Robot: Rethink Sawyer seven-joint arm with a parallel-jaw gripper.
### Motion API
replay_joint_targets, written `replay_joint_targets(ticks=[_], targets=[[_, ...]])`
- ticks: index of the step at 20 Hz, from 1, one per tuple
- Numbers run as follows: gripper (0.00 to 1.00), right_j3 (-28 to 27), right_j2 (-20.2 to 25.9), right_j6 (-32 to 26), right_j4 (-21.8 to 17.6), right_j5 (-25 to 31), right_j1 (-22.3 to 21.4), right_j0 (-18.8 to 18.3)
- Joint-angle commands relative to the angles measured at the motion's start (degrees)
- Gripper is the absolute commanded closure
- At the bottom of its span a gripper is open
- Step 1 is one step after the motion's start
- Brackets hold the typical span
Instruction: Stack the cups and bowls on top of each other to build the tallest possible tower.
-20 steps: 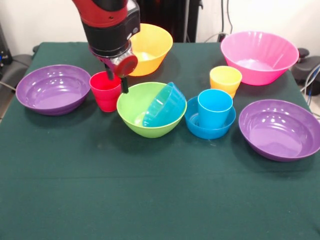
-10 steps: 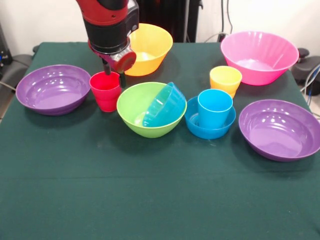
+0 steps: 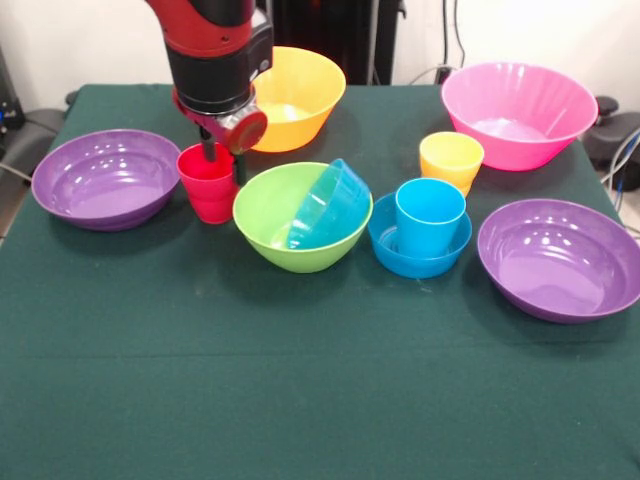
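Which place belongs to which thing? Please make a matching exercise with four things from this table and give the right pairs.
Things:
1. blue cup
2. tilted small blue bowl
3. red cup
4. yellow-orange cup

Places:
A. lying inside the lime green bowl
B. directly under the gripper
C. standing upright in the other small blue bowl
D. alone on the cloth, in front of the pink bowl

Pairs: 1-C, 2-A, 3-B, 4-D

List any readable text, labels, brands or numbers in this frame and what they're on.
None readable. The glossy plastic cups and bowls, e.g. the red ridged plastic cup and lime green plastic bowl, are plain. The red and black robot arm and dark green tablecloth show no markings.
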Motion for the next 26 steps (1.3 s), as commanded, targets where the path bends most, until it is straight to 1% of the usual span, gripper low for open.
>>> replay_joint_targets(ticks=[1,6,8,14,20,21,26], targets=[[0.0,2.5,3.1,-5.7,-4.9,-3.7,3.2,1.0],[0.0,3.3,2.3,-5.8,-5.7,-3.1,3.0,1.7],[0.0,3.5,2.3,-5.9,-6.3,-4.1,2.8,1.9],[0.0,3.7,2.6,-5.5,-5.3,-3.2,2.6,1.9],[0.0,5.7,2.3,-4.6,-5.7,-4.6,1.5,2.4],[1.0,5.6,2.3,-4.7,-5.7,-4.5,1.5,2.3],[1.0,5.4,2.1,-4.8,-6.1,-4.9,1.6,2.4]])
